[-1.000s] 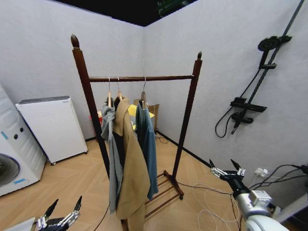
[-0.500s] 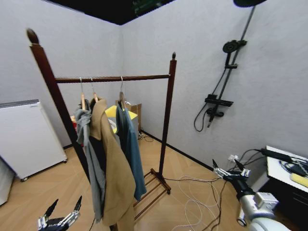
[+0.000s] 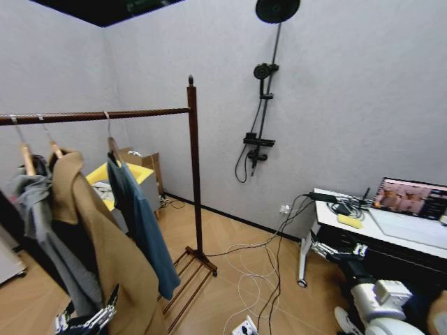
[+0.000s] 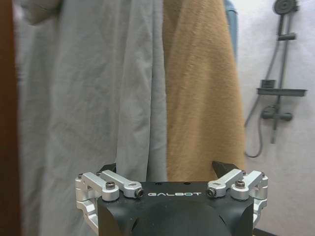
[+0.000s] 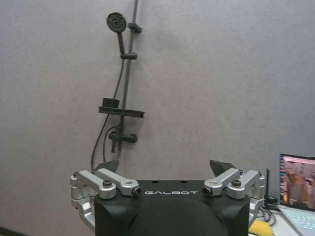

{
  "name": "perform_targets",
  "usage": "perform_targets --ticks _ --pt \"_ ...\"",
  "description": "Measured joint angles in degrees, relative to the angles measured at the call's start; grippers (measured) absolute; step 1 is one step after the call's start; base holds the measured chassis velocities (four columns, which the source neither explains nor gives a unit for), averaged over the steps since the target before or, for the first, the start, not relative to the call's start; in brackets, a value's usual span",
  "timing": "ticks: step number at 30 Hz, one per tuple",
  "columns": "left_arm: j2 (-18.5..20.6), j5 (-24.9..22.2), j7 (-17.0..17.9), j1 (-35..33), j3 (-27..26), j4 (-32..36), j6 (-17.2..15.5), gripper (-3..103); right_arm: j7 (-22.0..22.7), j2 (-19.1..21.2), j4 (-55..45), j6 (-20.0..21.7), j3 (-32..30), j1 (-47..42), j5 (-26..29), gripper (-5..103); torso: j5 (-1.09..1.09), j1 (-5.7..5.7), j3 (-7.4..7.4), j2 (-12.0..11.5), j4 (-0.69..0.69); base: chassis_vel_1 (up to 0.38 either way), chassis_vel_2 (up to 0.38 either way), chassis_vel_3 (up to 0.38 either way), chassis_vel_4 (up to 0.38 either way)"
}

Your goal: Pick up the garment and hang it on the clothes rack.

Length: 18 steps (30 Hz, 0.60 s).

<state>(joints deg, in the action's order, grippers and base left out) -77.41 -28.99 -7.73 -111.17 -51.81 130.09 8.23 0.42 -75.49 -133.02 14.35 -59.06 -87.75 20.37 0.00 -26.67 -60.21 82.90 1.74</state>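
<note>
Grey cloth of a hooded jacket [image 3: 49,230] is hanging at the far left of the head view, straight above the left gripper [image 3: 85,319], which is waiting low at the bottom edge with its fingers spread apart and nothing between them. In the left wrist view that gripper [image 4: 166,172] is pointing at the jacket [image 4: 88,98] and the tan coat [image 4: 204,93] just in front of it, both close to the fingertips without touching them. The coat [image 3: 105,244] is hanging directly over the left gripper, beside the jacket. Just to the right of the coat, up and right of the left gripper, the teal-blue shirt [image 3: 143,223] is hanging on its wooden hanger [image 3: 112,144], whose hook is sitting over the top bar of the dark wooden clothes rack [image 3: 193,167]. A yellow box [image 3: 129,174] is showing behind the shirt. Farther right, between the two grippers and well beyond them, a black shower set [image 3: 262,112] is standing on the grey wall, and cables [image 3: 258,279] are lying on the wood floor. The right gripper [image 3: 340,250] is hovering low at the right with its fingers apart and empty; in the right wrist view it [image 5: 163,169] is facing the shower set [image 5: 120,83]. Just beyond the right gripper a white desk [image 3: 377,227] is carrying a laptop [image 3: 412,197].
</note>
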Motion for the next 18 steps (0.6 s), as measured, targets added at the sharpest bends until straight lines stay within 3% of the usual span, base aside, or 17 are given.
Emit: perform_targets --ticks 18 --pt "0.0 0.0 0.0 0.0 0.0 0.0 0.0 100 0.3 -1.99 -1.11 -1.72 -0.7 -3.61 -0.09 100 -0.01 0.0 0.0 0.0 0.01 -0.126 -0.12 -0.126 -0.121"
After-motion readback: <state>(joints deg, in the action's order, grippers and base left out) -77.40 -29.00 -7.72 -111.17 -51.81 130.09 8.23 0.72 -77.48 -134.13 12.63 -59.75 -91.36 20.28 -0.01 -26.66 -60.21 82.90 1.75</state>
